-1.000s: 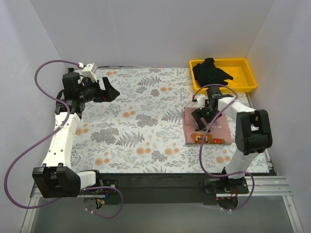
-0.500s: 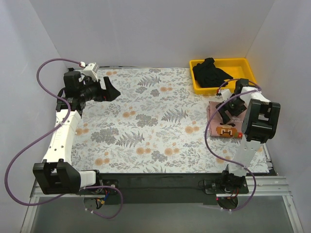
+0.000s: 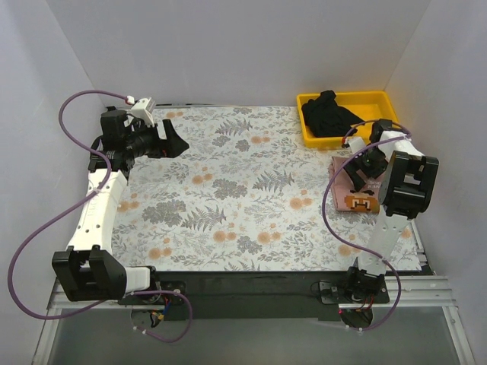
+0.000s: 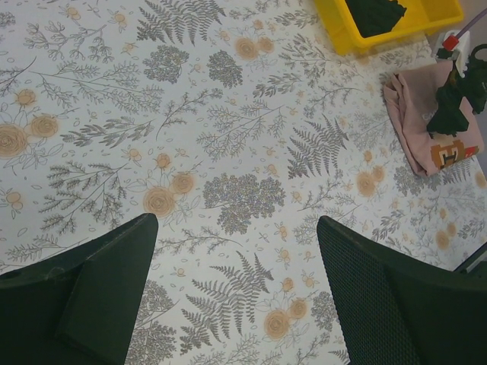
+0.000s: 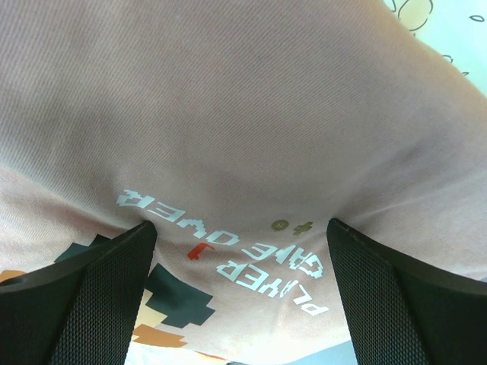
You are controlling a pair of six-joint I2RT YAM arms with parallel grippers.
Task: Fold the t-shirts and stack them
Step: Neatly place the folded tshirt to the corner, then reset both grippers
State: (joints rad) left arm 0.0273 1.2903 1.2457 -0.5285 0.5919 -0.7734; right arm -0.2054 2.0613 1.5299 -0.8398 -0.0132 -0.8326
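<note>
The pink t-shirt lies folded into a small packet near the right edge of the table, a little toward the far side, with its coloured print facing up at the end nearer the arms. The right fingers stand spread wide and are pressed down on this shirt. In the right wrist view the cloth fills nearly the whole picture, and both tips touch the fabric beside the white letters of the print, but they do not pinch it. The black t-shirt lies crumpled, not folded, in the yellow bin at the far right corner of the table, just beyond the pink one and apart from it. The left fingers are released too and hold nothing. They hang high above the far left part of the table, tilted toward the middle, with only the floral cover showing between them.
</note>
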